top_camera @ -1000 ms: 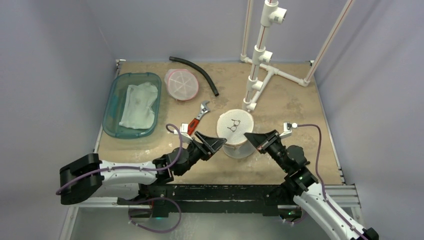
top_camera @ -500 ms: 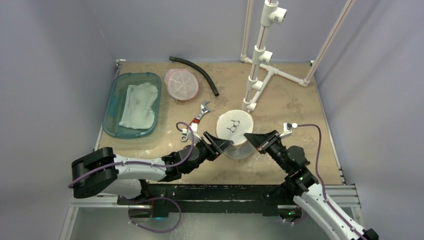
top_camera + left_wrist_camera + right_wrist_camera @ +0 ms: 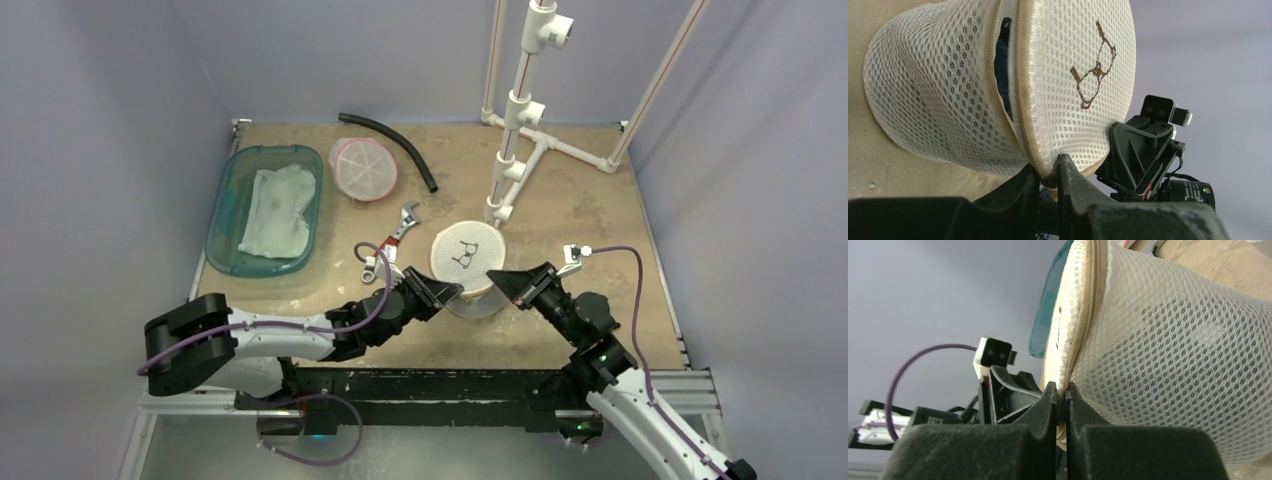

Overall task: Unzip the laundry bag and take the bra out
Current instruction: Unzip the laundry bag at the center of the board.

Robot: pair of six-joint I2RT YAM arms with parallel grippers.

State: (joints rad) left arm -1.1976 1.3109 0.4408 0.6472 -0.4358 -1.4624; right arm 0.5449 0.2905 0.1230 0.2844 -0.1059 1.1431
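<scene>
The laundry bag point(image 3: 468, 262) is a white mesh drum with a brown bra emblem on its lid, standing between my two grippers. In the left wrist view the zip along the lid of the laundry bag point(image 3: 943, 85) gapes partly. Dark blue cloth, seemingly the bra point(image 3: 1004, 55), shows through the gap. My left gripper point(image 3: 1048, 172) is shut on the lid's beige rim; from above, the left gripper point(image 3: 452, 291) sits at the bag's left side. My right gripper point(image 3: 1061, 392) is shut on the rim seam at the opposite side of the laundry bag point(image 3: 1173, 350); from above, the right gripper point(image 3: 501, 279) sits at the bag's right.
A teal tub point(image 3: 222, 215) holding a white cloth lies at the back left. Beside it are a pink round container point(image 3: 364, 168) and a black hose point(image 3: 392, 141). A red-handled wrench point(image 3: 394, 236) lies just left of the bag. A white pipe stand point(image 3: 520, 130) rises behind the bag.
My left arm reached in to the bag and its jaws closed on the lid's rim. The lid shifted slightly to the left. The right gripper kept its hold.
</scene>
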